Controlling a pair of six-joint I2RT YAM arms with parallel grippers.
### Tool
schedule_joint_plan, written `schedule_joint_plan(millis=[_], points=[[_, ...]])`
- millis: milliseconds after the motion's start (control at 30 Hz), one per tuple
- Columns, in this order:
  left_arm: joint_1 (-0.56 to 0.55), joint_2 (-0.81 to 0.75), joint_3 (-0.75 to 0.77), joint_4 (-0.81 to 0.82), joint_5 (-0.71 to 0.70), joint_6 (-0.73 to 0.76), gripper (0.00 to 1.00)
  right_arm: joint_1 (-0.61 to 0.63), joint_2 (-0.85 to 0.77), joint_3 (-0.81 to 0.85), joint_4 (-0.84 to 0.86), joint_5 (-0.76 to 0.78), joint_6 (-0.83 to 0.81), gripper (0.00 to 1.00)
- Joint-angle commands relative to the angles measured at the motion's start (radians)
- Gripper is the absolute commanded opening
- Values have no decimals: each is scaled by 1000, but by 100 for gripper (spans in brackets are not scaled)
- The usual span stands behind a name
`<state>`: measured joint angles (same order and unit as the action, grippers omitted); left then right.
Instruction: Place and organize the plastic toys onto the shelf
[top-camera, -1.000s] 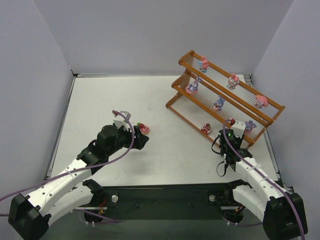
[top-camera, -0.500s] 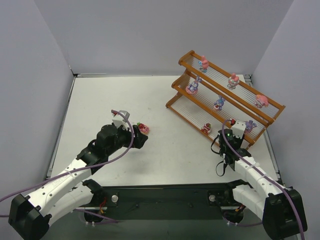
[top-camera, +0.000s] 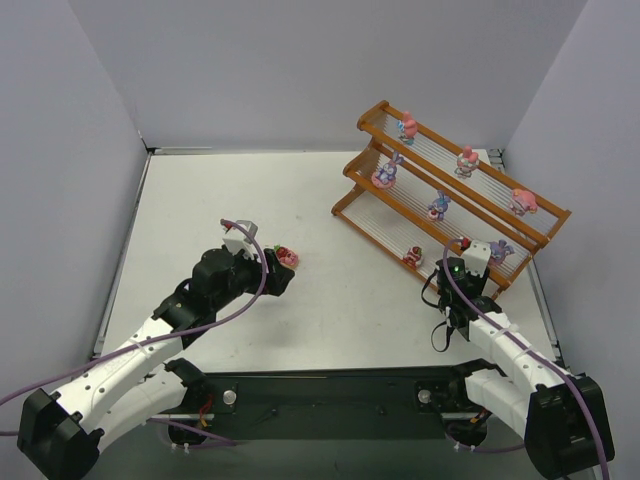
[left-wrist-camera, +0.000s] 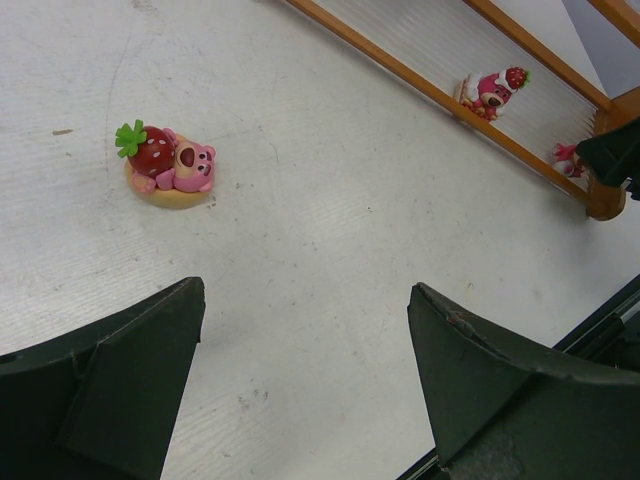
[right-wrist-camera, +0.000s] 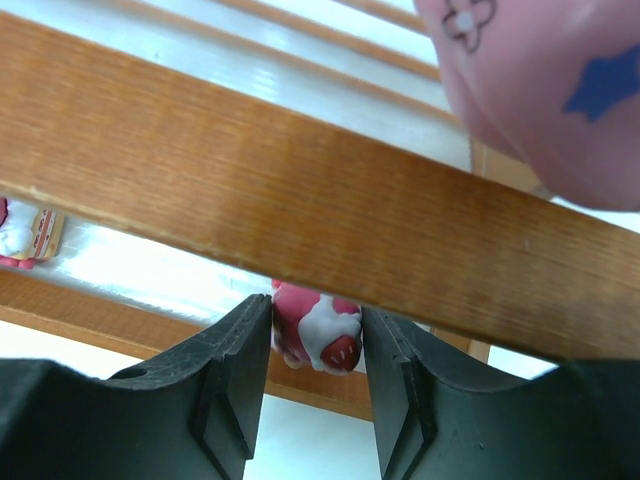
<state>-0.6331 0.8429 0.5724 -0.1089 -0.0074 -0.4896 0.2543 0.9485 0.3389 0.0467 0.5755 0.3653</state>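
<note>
Right wrist view: right gripper (right-wrist-camera: 315, 318) has its fingers close on either side of a red-and-white toy (right-wrist-camera: 318, 340) at the shelf (right-wrist-camera: 300, 190); whether it pinches or only flanks the toy I cannot tell.
Hidden: a shelf rail covers that toy's top, and a blurred pink toy (right-wrist-camera: 540, 90) is cut off at the corner.
Left wrist view: left gripper (left-wrist-camera: 305, 295) is spread wide over the table (left-wrist-camera: 330, 230), with the strawberry toy (left-wrist-camera: 170, 165) lying ahead of it, apart.

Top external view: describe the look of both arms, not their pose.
Left arm and right arm match: white links, black joints and wrists, a purple cable along each, bases on one black bar. Wrist views show dark, blocky jaws.
</note>
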Motion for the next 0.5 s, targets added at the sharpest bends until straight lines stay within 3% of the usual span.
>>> schedule_joint_plan(millis=[0, 467], points=[[6, -19, 3, 37, -8, 8, 93, -7, 4, -6, -2, 0, 3, 42], [6, -21, 4, 31, -9, 9, 93, -6, -27, -6, -18, 24, 11, 44]])
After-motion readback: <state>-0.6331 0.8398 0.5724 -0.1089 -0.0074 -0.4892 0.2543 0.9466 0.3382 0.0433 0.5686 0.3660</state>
